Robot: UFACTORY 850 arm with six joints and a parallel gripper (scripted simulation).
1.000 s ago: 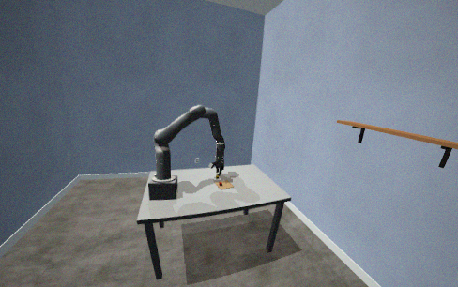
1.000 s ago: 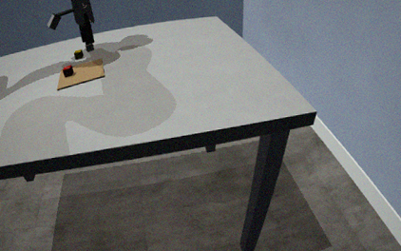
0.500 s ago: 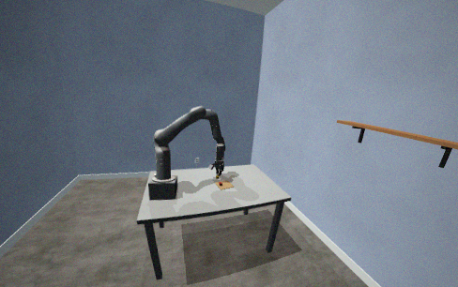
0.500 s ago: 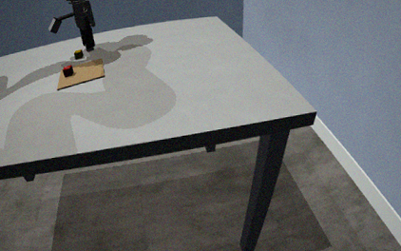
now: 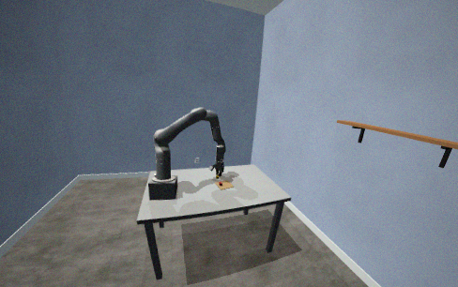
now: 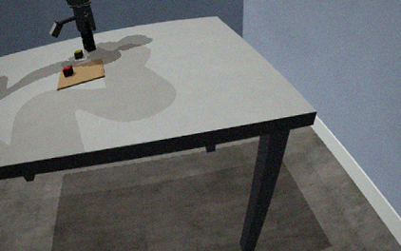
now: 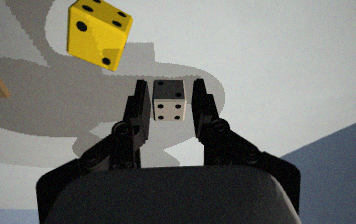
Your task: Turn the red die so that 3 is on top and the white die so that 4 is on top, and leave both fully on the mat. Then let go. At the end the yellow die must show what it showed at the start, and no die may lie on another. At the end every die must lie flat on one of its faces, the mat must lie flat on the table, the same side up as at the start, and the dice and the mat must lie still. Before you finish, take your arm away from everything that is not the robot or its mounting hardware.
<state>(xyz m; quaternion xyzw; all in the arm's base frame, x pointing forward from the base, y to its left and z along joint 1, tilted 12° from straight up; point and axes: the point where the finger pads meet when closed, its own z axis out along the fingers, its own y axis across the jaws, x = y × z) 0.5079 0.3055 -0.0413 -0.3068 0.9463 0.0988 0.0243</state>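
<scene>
White die (image 7: 169, 100) sits btwn the open gripper (image 7: 171, 107) fingers, apparently not touching; holds nothing.

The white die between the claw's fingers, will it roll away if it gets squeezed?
Probably not. The white die is a cube with flat faces, so it likely sits still. It looks hard, so it shouldn't squash. The open claw flanks it squarely, though smooth sides might slip.
</scene>
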